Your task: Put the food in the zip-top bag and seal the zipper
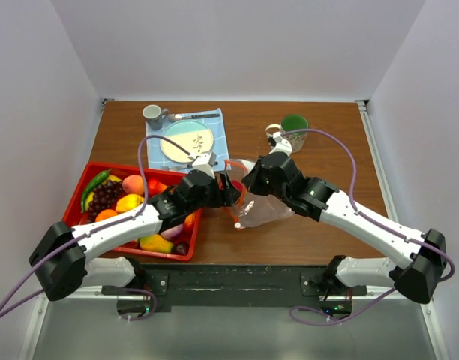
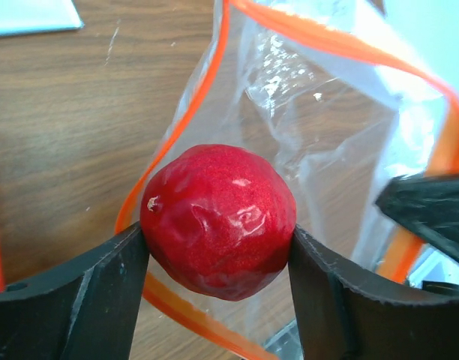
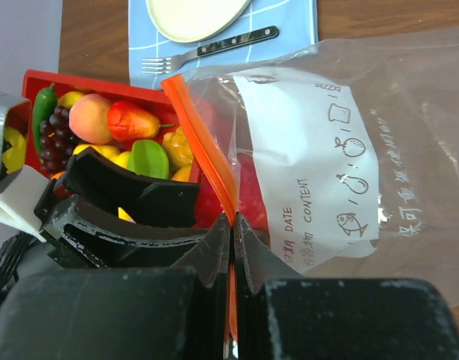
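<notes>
fig. insertion of one piece of food into the zip-top bag (image 1: 265, 211). the left claw (image 2: 218, 241) is pinching a red round fruit (image 2: 218, 214) between its two fingers, over the bag's open mouth. the orange zipper (image 2: 190, 124) loops around behind the fruit; whether the fruit has passed the lip cannot be told. the right claw (image 3: 231, 227) is pressed together on the zipper strip at one lip, holding that lip up off the bench (image 1: 327, 150). the bag's body hangs from that claw above the bench.

hazards.
(a) the mouth is held at one point only, so the free lip may sag. a shallow release could then drop the fruit on the film or let it roll onto the bench.
(b) the fruit looks glossy and round, so it may slip from the fingers if it catches on the lip.
(c) pressure from the left claw on the film could tug the thin strip out of the right claw's pinch.
(d) the two claws sit very close, so they could collide.

pose. in the overhead view both arms reach inward and meet near the bench centre. the left forearm crosses over the red tray (image 1: 85, 174), where the rest of the food (image 1: 128, 201) lies. the bag is not yet sealed.
</notes>
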Motion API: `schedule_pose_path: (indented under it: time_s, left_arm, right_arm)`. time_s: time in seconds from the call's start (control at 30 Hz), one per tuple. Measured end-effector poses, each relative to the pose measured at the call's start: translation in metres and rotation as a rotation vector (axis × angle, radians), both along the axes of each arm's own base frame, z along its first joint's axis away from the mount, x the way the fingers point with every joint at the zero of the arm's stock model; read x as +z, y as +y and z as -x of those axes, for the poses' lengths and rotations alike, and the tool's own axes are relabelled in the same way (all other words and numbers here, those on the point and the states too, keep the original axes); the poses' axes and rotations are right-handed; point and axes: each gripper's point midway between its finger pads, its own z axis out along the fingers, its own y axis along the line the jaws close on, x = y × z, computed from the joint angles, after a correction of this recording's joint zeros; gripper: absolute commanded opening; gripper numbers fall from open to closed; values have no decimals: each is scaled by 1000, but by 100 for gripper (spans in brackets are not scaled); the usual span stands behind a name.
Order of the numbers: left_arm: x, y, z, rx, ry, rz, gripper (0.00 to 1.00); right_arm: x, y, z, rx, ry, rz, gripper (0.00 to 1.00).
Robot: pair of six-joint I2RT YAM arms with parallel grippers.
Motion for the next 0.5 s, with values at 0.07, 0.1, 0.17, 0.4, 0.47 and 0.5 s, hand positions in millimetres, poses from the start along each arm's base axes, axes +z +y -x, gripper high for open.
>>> schedule_pose_path:
  time_s: [0.07, 0.1, 0.17, 0.4, 0.47, 0.5]
  left_arm:
    - [5, -3, -1, -4, -8, 14, 92]
    - [9, -5, -2, -8, -15, 23, 94]
    - [17, -9, -3, -17, -28, 40, 97]
    - [32, -9, 2, -44, -45, 66, 93]
    - [34, 0, 7, -36, -38, 51, 89]
    - [37, 9, 10, -16, -37, 37, 88]
  right_arm:
    - [-1, -3, 1, -8, 5, 6, 0]
    - [-3, -4, 2, -10, 11, 12, 0]
    - [-6, -6, 3, -14, 21, 27, 0]
    - [-11, -16, 1, -45, 18, 70, 0]
    - [-14, -19, 0, -50, 20, 92, 0]
    - [-16, -20, 0, -50, 24, 106, 0]
